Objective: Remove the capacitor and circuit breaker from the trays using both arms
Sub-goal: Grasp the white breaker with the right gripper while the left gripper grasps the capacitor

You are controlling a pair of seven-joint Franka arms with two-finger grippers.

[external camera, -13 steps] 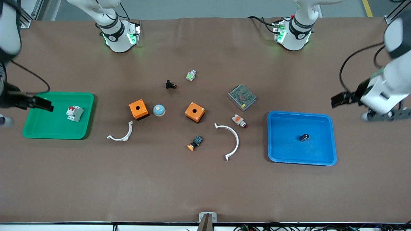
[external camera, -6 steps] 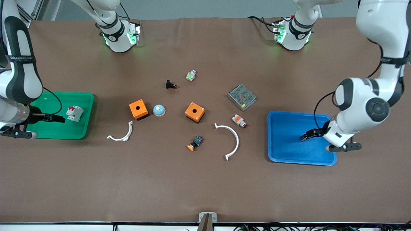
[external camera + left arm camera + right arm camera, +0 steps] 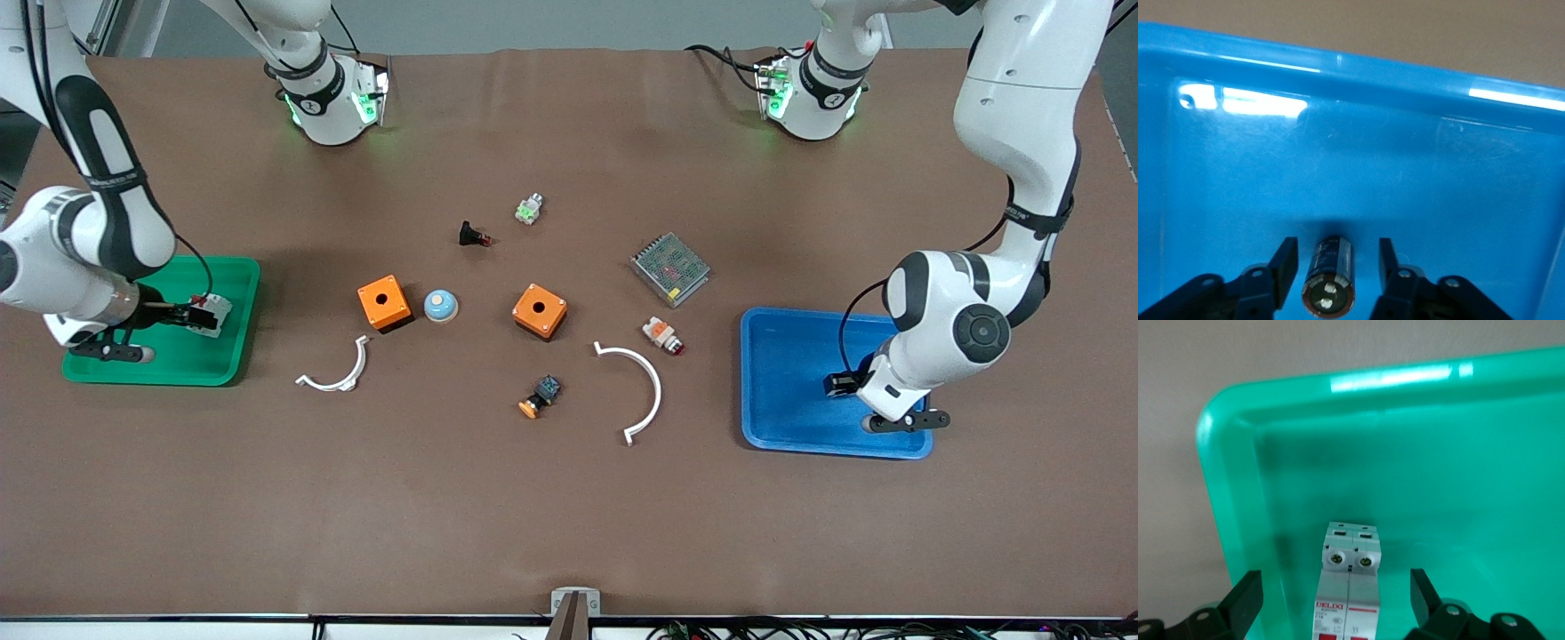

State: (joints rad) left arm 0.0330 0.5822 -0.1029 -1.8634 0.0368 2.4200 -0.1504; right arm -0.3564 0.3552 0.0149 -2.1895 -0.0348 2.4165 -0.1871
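The capacitor (image 3: 1329, 277), a stubby black cylinder with a silvery end, lies in the blue tray (image 3: 791, 356) at the left arm's end of the table. My left gripper (image 3: 1335, 267) is open low in this tray, one finger on each side of the capacitor and apart from it. In the front view the left gripper (image 3: 838, 384) hides it. The breaker (image 3: 1348, 587), a white-grey block with red labels, lies in the green tray (image 3: 160, 364) at the right arm's end and shows in the front view (image 3: 213, 311). My right gripper (image 3: 1335, 603) is open around it, fingers well apart; it shows in the front view (image 3: 188, 313).
Between the trays lie two orange boxes (image 3: 384, 303) (image 3: 540, 311), a blue dome button (image 3: 440, 306), two white arcs (image 3: 338, 375) (image 3: 645, 387), a grey power supply (image 3: 670, 268), a white-orange lamp (image 3: 663, 335), a black-blue switch (image 3: 540, 396) and a black piece (image 3: 472, 236).
Both arms have swung in from the table's ends and come down into their trays. The left gripper now straddles the capacitor, the right gripper the breaker. Neither object has moved.
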